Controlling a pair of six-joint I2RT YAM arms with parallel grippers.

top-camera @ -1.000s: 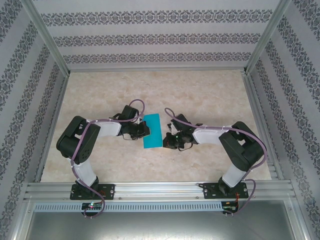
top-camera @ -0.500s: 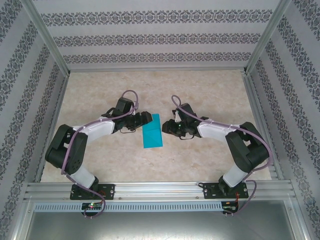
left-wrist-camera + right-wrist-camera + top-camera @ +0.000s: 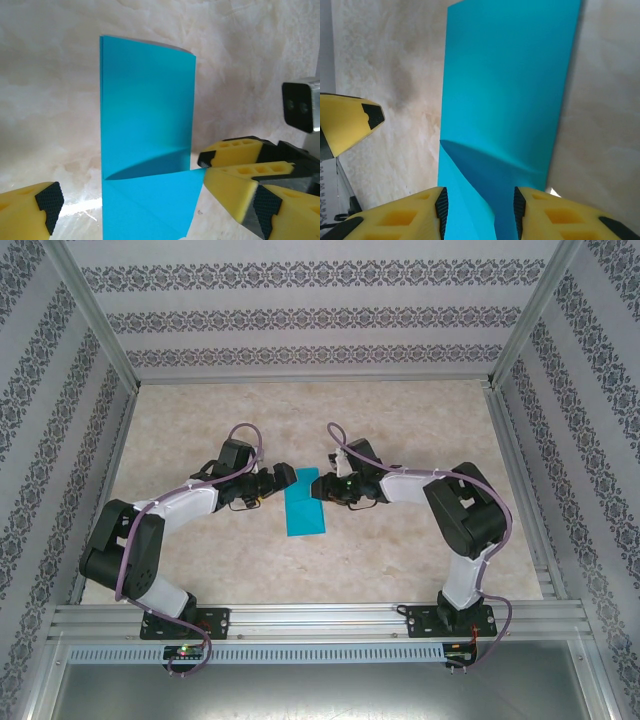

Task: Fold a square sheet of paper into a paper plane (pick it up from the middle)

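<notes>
The teal-blue paper (image 3: 306, 508) lies folded into a narrow rectangle on the table between my two grippers. Near its middle a flap (image 3: 150, 200) of the top layer stands lifted off the sheet and casts a shadow. My left gripper (image 3: 283, 480) is open wide at the paper's far left side, its fingers straddling that end (image 3: 152, 205). My right gripper (image 3: 322, 485) is at the far right side. Its jaws stand a short gap apart (image 3: 477, 210) with the raised flap (image 3: 465, 210) running up between them. The flap's tip meets the right gripper's fingers (image 3: 235, 172). No dart shape shows.
The marbled tabletop (image 3: 400, 430) stretches to the patterned back wall (image 3: 320, 320). Aluminium rails (image 3: 320, 620) run along the near edge by the arm bases, and frame posts line both sides. One left finger (image 3: 345, 127) sits close to the right gripper.
Both arms have reached farther from their bases, carrying the grippers from the paper's near half to its far end. The paper has stayed nearly in place.
</notes>
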